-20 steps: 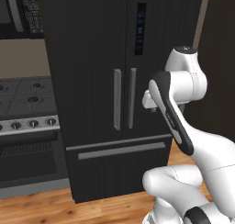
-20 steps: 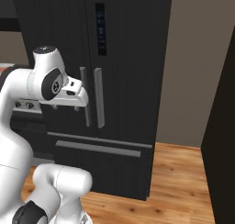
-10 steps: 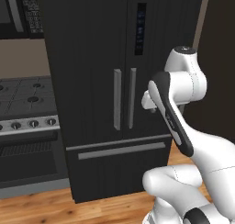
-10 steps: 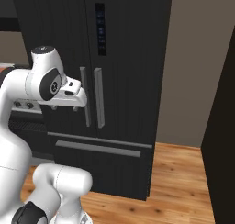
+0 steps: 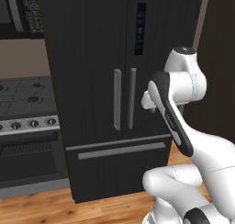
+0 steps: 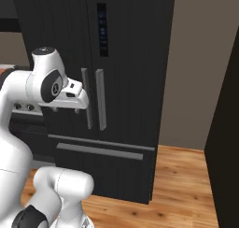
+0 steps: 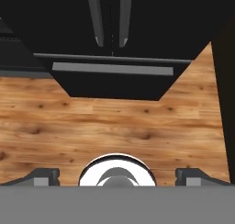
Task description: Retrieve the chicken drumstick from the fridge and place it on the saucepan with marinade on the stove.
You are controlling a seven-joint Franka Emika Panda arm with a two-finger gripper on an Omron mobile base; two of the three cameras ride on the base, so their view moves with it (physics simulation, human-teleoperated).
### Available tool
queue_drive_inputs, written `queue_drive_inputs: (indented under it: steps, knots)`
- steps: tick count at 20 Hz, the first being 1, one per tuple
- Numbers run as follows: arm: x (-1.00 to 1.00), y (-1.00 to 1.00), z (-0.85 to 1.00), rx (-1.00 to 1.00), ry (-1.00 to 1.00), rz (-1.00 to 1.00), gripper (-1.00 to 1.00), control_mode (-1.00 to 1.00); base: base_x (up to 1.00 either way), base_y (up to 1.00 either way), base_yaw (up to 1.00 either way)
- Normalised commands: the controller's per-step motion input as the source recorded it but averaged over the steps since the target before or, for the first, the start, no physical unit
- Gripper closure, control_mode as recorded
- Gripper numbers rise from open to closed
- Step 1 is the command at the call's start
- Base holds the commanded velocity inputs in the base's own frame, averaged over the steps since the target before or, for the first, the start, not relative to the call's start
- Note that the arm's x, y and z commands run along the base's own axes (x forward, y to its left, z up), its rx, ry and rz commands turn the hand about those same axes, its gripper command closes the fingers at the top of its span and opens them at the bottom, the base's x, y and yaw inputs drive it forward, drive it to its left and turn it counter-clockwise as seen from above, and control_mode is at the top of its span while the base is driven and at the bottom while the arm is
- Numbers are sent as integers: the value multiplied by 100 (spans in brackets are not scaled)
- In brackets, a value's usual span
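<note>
The fridge [image 5: 92,58] stands shut, tall and black, with two grey vertical handles [image 5: 124,98] side by side at its middle and a drawer below. My gripper [image 6: 66,109] hangs in front of the fridge doors at handle height and points down at the floor. In the hand view its fingertips [image 7: 43,176] stand far apart with nothing between them, so it is open, and the fridge handles [image 7: 110,16] show at the top. The stove [image 5: 23,97] with its knobs [image 5: 32,124] lies left of the fridge. The chicken drumstick is hidden. The saucepan is out of view.
A black microwave [image 5: 18,9] hangs above the stove. A dark tall panel [image 6: 228,143] stands to the right of the fridge, with wooden floor [image 6: 186,185] between them. The fridge drawer handle [image 5: 121,151] runs across below the doors.
The arm has crept very slightly. The gripper stays open and the fridge doors stay shut.
</note>
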Motion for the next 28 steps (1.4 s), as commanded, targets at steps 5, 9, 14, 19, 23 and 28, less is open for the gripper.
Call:
queue_drive_inputs:
  steps: [5,9,14,19,23,28]
  knots:
    - [44,3,-2,0,-2,-1,-100,-100,0,0,0]
    - [39,19,0,5,-14,0,-100,-100,0,0,0]
    - [43,42,-1,1,-6,0,-100,-100,0,0,0]
    - [0,0,0,0,0,0,-100,-100,0,0,0]
    - [0,0,0,0,0,0,-100,-100,0,0,0]
    - [0,0,0,0,0,0,-100,-100,0,0,0]
